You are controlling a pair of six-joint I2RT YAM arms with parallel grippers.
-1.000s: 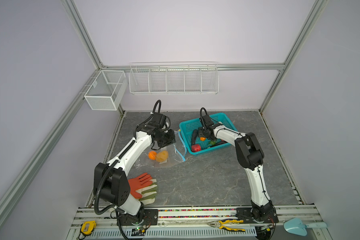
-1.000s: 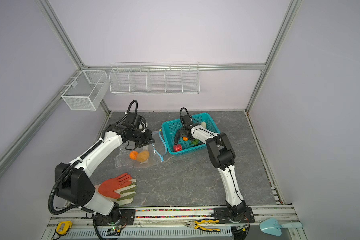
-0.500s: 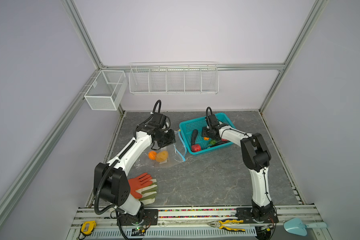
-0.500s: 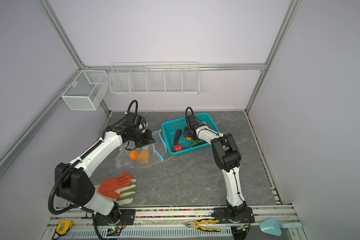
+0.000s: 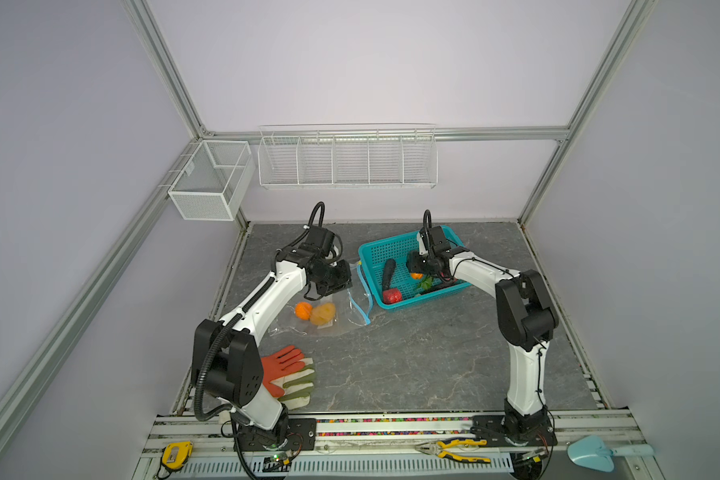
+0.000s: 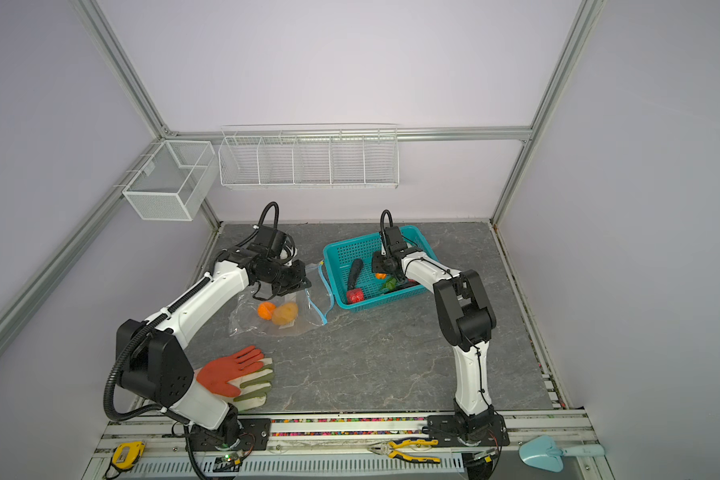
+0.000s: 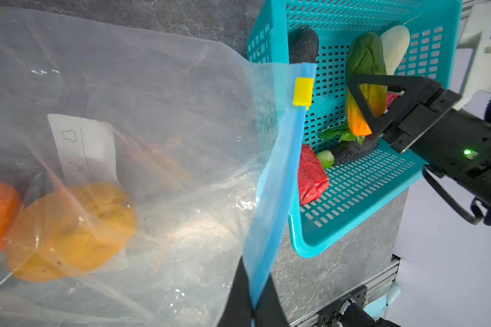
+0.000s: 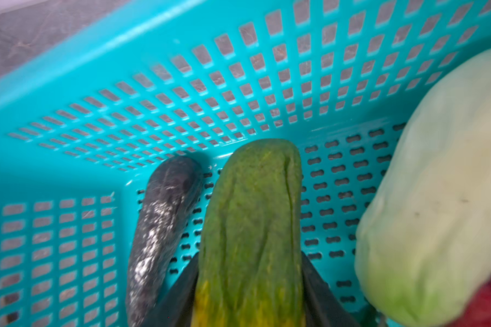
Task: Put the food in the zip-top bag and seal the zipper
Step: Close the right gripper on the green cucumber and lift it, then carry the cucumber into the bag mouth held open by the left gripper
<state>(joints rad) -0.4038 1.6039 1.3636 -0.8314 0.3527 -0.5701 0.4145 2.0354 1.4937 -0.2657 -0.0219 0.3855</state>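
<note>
Food piece (image 8: 253, 212), green-orange: right gripper (image 8: 248, 257) is closing on it in the basket (image 5: 375, 253). Left gripper (image 7: 251, 283) pinches the zipper (image 7: 281, 170). Transfer likely next.

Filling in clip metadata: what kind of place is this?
Most likely a robotics lab test cell, not a home: an aluminium frame encloses it, the left arm and right arm are bolted to a front rail, and pliers and a tape measure lie on that rail.
</note>
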